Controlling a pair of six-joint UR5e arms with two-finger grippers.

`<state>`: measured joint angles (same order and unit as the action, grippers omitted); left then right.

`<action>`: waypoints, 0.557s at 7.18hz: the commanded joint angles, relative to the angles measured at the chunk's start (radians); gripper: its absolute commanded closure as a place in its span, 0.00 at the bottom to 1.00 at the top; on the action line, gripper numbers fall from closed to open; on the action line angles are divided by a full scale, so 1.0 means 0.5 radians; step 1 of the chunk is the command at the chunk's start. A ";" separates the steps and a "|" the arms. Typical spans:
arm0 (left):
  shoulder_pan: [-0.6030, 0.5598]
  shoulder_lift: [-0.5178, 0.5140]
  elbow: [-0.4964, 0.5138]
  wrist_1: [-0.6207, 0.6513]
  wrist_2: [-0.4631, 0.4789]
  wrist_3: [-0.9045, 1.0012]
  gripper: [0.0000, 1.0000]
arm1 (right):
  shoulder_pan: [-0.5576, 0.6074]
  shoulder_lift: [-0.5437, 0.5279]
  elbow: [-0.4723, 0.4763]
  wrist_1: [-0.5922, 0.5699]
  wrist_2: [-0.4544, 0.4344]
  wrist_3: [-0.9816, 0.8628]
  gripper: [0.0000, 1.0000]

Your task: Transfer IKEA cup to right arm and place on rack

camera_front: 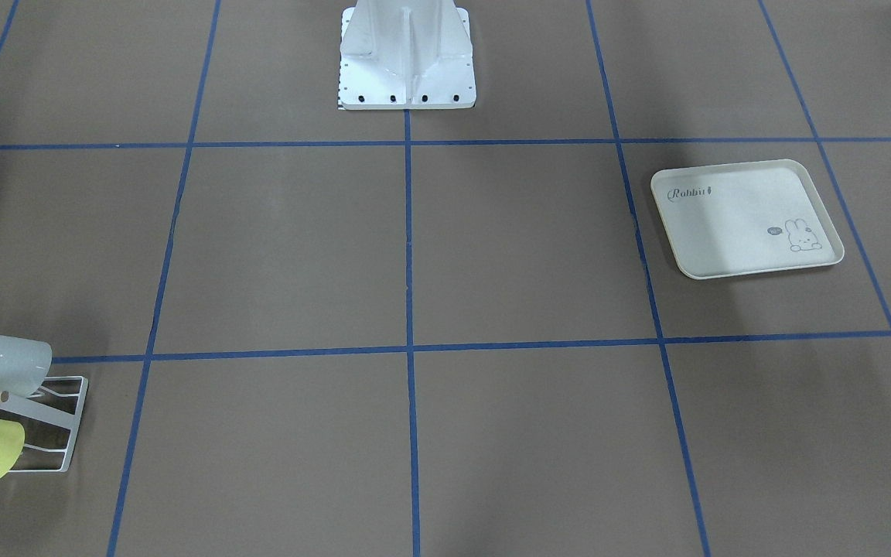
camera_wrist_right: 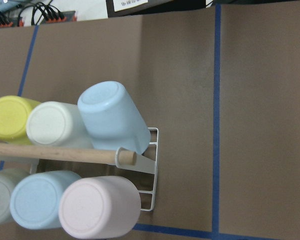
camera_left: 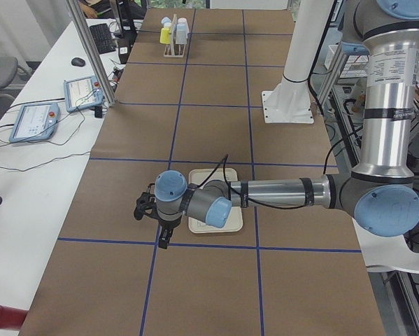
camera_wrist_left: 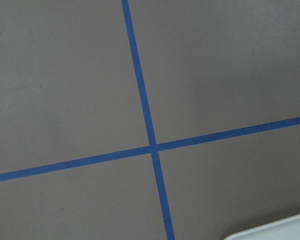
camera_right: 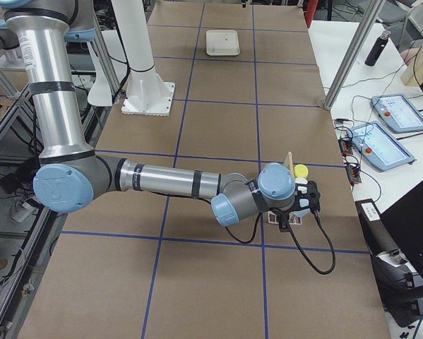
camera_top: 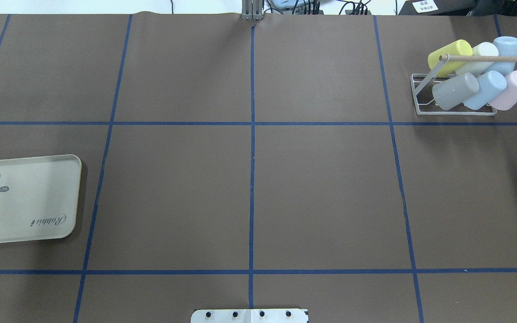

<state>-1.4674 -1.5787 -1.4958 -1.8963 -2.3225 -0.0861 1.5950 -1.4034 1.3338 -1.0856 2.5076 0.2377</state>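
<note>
The white wire rack with its wooden dowel stands at the table's far right. Several IKEA cups lie tilted on it: yellow, white, two light blue, grey and pink. The right wrist view looks straight down on the rack and the pink cup. My right gripper hangs over the rack; it is open. My left gripper hovers beside the tray, also open. No fingers show in either wrist view.
A cream rabbit-print tray lies bare at the table's left edge; its corner shows in the left wrist view. A white stand sits at the middle of the table's near edge. Tablets and cables lie on a side bench.
</note>
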 commanded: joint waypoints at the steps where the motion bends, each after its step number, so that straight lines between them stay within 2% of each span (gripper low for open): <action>1: -0.059 -0.131 0.006 0.410 -0.024 0.144 0.00 | -0.051 0.006 0.108 -0.563 -0.182 -0.608 0.02; 2: -0.081 -0.165 0.006 0.518 -0.131 0.148 0.00 | -0.088 0.015 0.209 -0.863 -0.265 -0.768 0.02; 3: -0.096 -0.165 0.000 0.531 -0.214 0.148 0.00 | -0.073 -0.015 0.344 -1.063 -0.278 -0.888 0.02; 4: -0.099 -0.153 0.003 0.534 -0.266 0.148 0.00 | -0.088 -0.083 0.424 -1.163 -0.296 -0.896 0.02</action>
<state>-1.5109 -1.6558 -1.4941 -1.6448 -2.4147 -0.0143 1.5575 -1.4147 1.4837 -1.5672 2.3775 -0.1682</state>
